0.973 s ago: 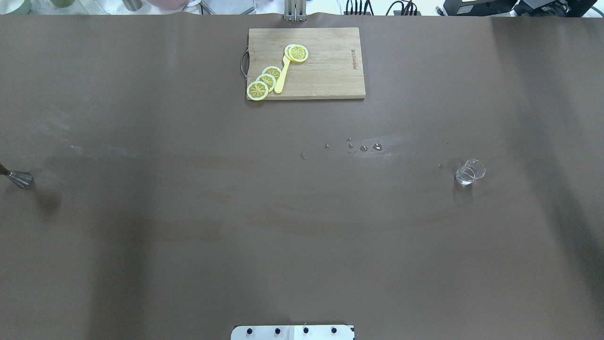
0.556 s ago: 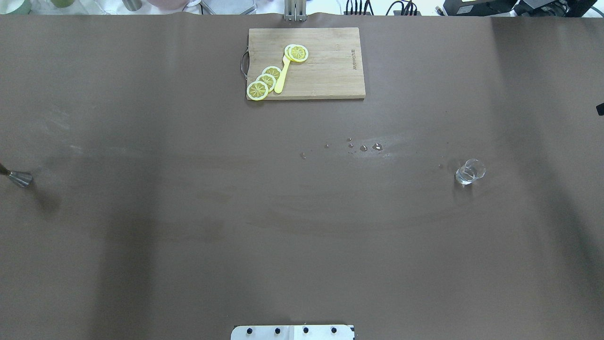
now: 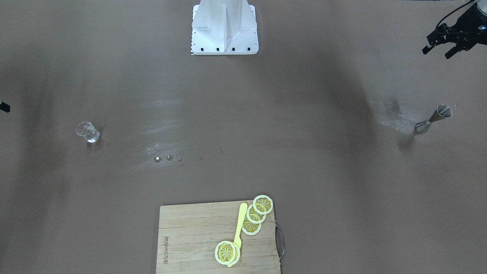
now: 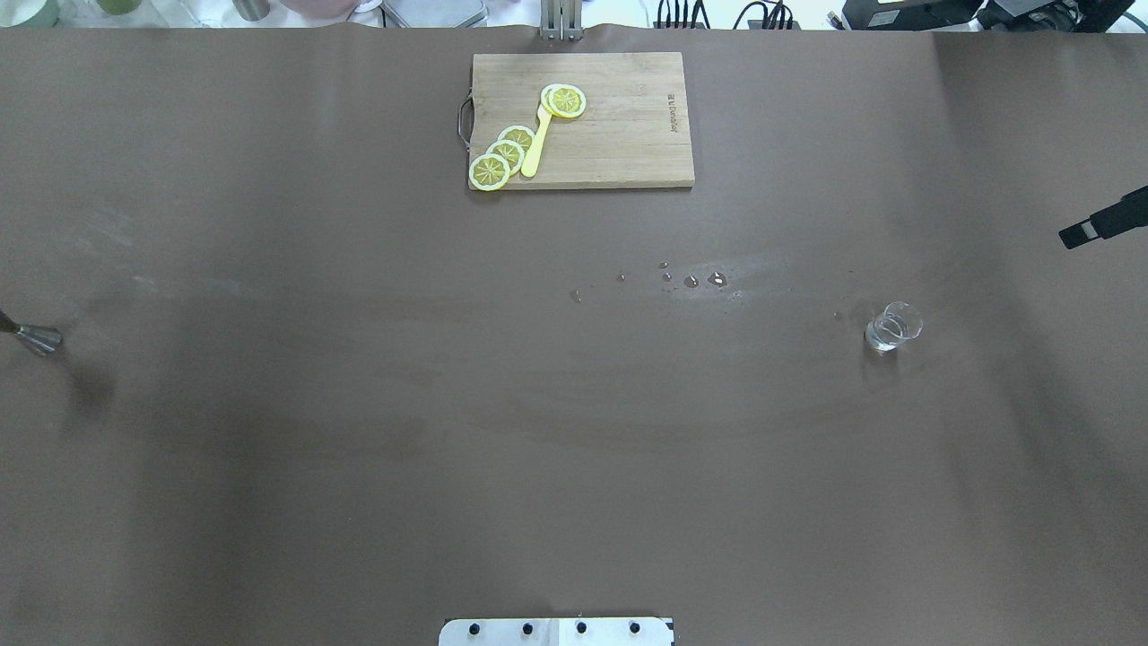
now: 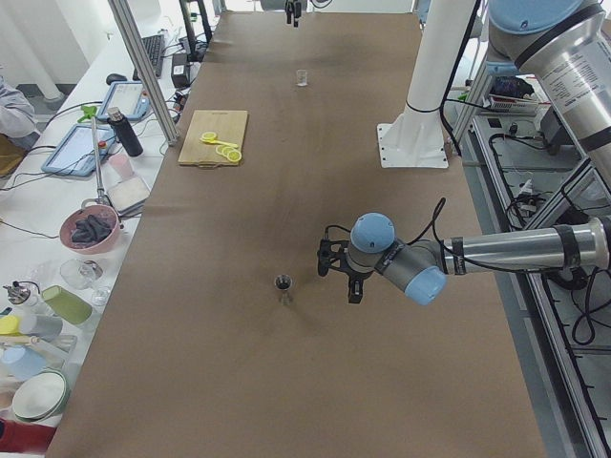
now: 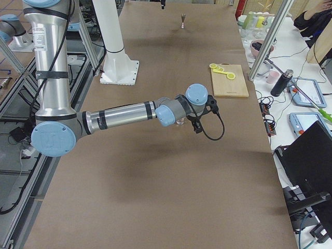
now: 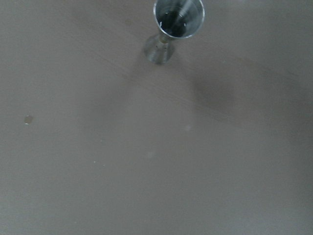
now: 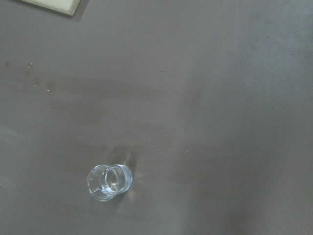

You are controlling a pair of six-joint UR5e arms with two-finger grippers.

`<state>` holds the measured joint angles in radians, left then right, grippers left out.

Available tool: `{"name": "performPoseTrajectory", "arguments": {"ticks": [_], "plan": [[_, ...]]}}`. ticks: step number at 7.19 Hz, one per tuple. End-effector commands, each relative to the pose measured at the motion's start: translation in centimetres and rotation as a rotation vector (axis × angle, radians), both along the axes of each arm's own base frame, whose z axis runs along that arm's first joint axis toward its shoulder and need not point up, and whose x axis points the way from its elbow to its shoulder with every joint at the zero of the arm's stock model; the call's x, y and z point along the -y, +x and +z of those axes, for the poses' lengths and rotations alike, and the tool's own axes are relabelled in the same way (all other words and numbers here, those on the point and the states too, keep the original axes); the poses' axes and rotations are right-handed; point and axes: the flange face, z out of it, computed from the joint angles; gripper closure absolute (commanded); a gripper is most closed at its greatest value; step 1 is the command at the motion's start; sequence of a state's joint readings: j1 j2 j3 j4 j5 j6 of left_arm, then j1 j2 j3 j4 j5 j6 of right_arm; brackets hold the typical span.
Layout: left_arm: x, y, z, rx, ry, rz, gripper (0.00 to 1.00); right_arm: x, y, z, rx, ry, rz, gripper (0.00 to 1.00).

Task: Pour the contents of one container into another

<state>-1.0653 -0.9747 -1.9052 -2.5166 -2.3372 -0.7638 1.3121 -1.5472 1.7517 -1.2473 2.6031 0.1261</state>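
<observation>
Moved since earlier: the right claw [image 4: 1101, 222] is seen further in from the right edge of the overhead view than a moment ago, when only a dark tip showed; the glass and the jigger are found where they were.
Left claw: [image 3: 437, 52] held released above the table, its two fingers spread with nothing between them; it is kept on the robot's side of the jigger and apart from it.
Right claw: only one black finger is shown in the overhead view, but it is released; it is held clear of the glass.
Jigger: [image 3: 433, 118] stood upright on the table far out on the robot's left, untouched, its mouth facing up in the left wrist view.
Glass: [image 4: 892, 327] stood upright on the table on the robot's right, untouched.
Droplets: [image 4: 691, 280] scattered on the table between the glass and the table's middle.
Cutting board: [image 4: 619, 135] laid at the far edge, well apart from both vessels; lemon slices [image 4: 567, 100] and a yellow utensil [image 4: 535, 152] are placed on it.
Table: [image 4: 359, 449] covered in brown.
</observation>
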Motion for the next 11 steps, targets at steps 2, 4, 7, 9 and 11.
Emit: {"name": "performPoseTrajectory", "arguments": {"ticks": [2, 4, 7, 9, 11], "plan": [[-1.8, 3.5, -0.8, -0.015, 0.108, -0.117, 0.02, -1.0, -1.7, 2.6, 0.097, 0.280, -0.059, 0.00], [-3.4, 3.5, -0.2, 0.035, 0.210, -0.141, 0.02, -2.1, -1.6, 6.9, 0.128, 0.461, -0.059, 0.00], [-3.2, 5.1, 0.1, 0.113, 0.356, -0.216, 0.02, -2.3, -1.5, 10.6, 0.113, 0.752, -0.150, 0.00], [-2.9, 5.6, 1.4, 0.167, 0.476, -0.308, 0.02, -2.4, -2.4, 10.5, 0.090, 0.974, -0.250, 0.00], [-3.0, 5.0, 2.9, 0.189, 0.493, -0.330, 0.02, -1.5, -5.2, 9.3, 0.101, 1.069, -0.322, 0.00]]}}
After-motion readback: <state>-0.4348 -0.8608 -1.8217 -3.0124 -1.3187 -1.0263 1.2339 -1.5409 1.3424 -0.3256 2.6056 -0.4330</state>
